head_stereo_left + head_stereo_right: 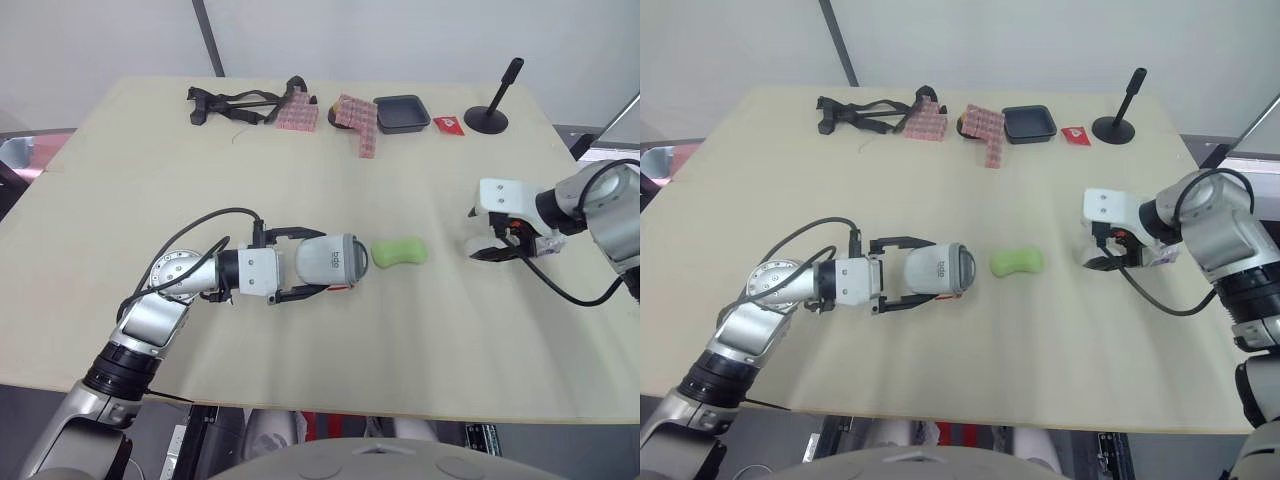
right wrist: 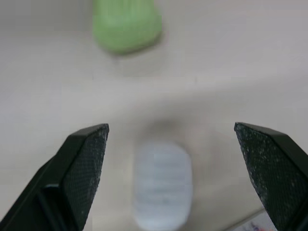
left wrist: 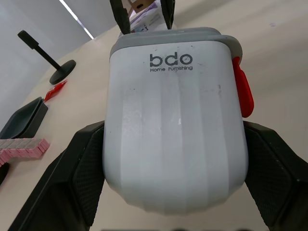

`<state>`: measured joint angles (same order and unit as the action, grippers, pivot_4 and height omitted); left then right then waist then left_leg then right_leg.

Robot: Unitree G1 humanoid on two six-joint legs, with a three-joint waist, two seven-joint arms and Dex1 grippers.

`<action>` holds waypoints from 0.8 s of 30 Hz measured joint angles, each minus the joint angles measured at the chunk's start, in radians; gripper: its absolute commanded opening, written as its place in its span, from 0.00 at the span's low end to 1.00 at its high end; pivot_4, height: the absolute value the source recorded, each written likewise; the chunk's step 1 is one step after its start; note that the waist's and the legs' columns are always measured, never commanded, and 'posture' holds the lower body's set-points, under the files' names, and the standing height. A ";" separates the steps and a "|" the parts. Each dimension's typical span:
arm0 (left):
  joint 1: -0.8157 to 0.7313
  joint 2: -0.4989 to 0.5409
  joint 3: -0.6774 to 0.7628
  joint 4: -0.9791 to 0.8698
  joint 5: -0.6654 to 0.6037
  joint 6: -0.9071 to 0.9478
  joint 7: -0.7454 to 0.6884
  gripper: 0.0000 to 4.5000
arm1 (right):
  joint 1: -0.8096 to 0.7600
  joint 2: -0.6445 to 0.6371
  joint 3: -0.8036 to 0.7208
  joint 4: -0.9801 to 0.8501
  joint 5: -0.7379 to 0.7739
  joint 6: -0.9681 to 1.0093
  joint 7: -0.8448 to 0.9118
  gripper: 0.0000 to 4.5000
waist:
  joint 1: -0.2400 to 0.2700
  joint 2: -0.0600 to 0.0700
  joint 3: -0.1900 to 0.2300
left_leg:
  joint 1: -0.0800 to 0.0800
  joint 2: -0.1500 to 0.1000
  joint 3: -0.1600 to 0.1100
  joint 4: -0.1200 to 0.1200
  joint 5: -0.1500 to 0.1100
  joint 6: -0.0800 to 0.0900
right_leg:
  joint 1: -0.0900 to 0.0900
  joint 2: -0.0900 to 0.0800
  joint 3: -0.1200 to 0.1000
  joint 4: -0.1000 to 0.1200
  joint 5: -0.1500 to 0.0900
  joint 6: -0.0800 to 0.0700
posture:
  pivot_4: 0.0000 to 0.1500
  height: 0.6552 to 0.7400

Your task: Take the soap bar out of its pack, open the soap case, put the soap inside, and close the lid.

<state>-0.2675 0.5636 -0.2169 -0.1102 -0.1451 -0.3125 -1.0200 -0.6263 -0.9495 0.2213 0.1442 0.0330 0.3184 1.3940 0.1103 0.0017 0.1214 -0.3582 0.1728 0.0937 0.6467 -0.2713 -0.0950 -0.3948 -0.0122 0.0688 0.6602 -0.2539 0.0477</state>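
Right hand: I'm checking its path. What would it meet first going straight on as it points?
Likely the white oval piece just ahead of the right hand, with the green soap bar farther along; depth is unclear.

On the pale wooden table (image 1: 150,200), a grey plastic soap case (image 1: 335,260) sits at about 6 o'clock from the middle. It is clamped between the fingers of the left gripper (image 1: 322,262), which reaches in from 9 o'clock. A green kidney-shaped soap bar (image 1: 399,252) lies just beside the case at its 3 o'clock. Farther toward 3 o'clock, a white oval plastic piece (image 2: 162,185) lies beneath the spread fingers of the right gripper (image 2: 171,130).

Along the 12 o'clock edge, running from 9 toward 3, are:
- a black strap bundle (image 1: 235,105)
- a pink chequered pack (image 1: 296,112)
- a second pink chequered pack (image 1: 357,122)
- a black square tray (image 1: 402,113)
- a small red packet (image 1: 449,124)
- a black round-based stand (image 1: 490,115)
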 measured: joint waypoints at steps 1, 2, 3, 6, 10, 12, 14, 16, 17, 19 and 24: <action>0.000 0.001 0.000 0.001 0.000 0.000 0.000 0.77 | 0.012 0.002 -0.012 -0.006 0.022 -0.002 0.008 1.00 | 0.001 0.000 0.000 | 0.000 0.000 0.000 0.000 0.000 0.000 | 0.000 0.000 0.000 0.000 0.000 0.000 | 1.00 1.00; 0.000 0.002 0.000 0.001 0.000 0.000 -0.002 0.77 | 0.047 0.024 -0.064 -0.022 0.086 0.005 0.016 1.00 | 0.002 0.000 0.000 | 0.000 0.000 0.000 0.000 0.000 0.000 | 0.000 0.000 0.000 0.000 0.000 0.000 | 1.00 1.00; -0.001 0.002 0.000 0.001 0.000 0.000 -0.003 0.77 | 0.087 0.060 -0.126 -0.053 0.167 0.030 0.021 1.00 | 0.003 0.000 0.000 | -0.001 0.000 0.000 0.000 0.000 0.000 | 0.000 0.001 0.001 0.000 0.000 0.000 | 1.00 1.00; -0.005 0.002 0.000 0.003 0.000 0.000 -0.005 0.77 | 0.215 0.126 -0.218 -0.156 0.329 0.032 0.037 1.00 | 0.010 0.000 0.000 | 0.000 0.001 0.000 0.000 0.000 0.000 | 0.000 0.001 0.001 0.000 0.000 0.000 | 1.00 1.00; -0.007 0.005 0.001 0.015 -0.002 0.002 -0.008 0.77 | 0.369 0.204 -0.315 -0.284 0.465 0.008 0.014 1.00 | 0.016 0.000 0.000 | 0.000 0.001 0.000 0.000 0.000 0.000 | 0.000 0.000 0.001 0.000 0.000 0.000 | 1.00 1.00; -0.012 0.007 0.001 0.017 -0.003 0.007 -0.011 0.77 | 0.436 0.237 -0.330 -0.327 0.501 -0.015 0.001 1.00 | 0.014 0.000 0.000 | 0.000 0.000 0.000 0.000 0.000 0.000 | 0.000 0.000 0.001 0.000 0.000 0.000 | 1.00 1.00; -0.020 0.007 0.002 0.021 -0.009 0.018 -0.014 0.77 | 0.508 0.276 -0.349 -0.353 0.511 -0.063 -0.012 1.00 | 0.013 0.000 0.000 | 0.000 0.000 0.000 0.000 0.000 0.000 | -0.001 -0.002 0.000 0.000 0.000 0.000 | 1.00 1.00; -0.030 0.008 0.003 0.026 -0.014 0.025 -0.016 0.77 | 0.574 0.308 -0.351 -0.355 0.511 -0.120 -0.018 1.00 | 0.009 0.000 0.000 | 0.000 0.000 0.000 0.000 0.000 0.000 | -0.001 -0.003 0.000 0.000 0.000 0.000 | 1.00 1.00; -0.038 0.009 0.003 0.030 -0.015 0.029 -0.019 0.77 | 0.602 0.320 -0.351 -0.354 0.509 -0.148 -0.017 1.00 | 0.007 0.000 0.000 | 0.000 0.000 0.000 0.000 0.000 0.000 | -0.001 -0.004 0.000 0.000 0.000 0.000 | 1.00 1.00; -0.049 0.013 0.006 0.037 -0.020 0.047 -0.026 0.77 | 0.642 0.330 -0.348 -0.337 0.497 -0.220 -0.009 1.00 | -0.001 0.000 0.000 | 0.000 0.000 0.000 0.000 0.000 0.000 | -0.001 -0.005 0.000 0.000 0.000 0.000 | 1.00 1.00; -0.065 0.036 0.010 0.056 -0.040 0.093 -0.058 0.77 | 0.677 0.333 -0.344 -0.259 0.460 -0.362 0.018 1.00 | -0.022 0.000 -0.001 | 0.000 0.000 0.000 0.000 0.000 0.000 | 0.000 -0.005 0.000 -0.001 0.000 0.000 | 1.00 1.00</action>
<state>-0.3325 0.5991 -0.2072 -0.0538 -0.1853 -0.2196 -1.0779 0.0504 -0.6168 -0.1231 -0.1153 0.4933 -0.0439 1.4125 0.0881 0.0017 0.1208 -0.3581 0.1728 0.0935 0.6462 -0.2713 -0.0950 -0.3952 -0.0172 0.0690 0.6597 -0.2539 0.0476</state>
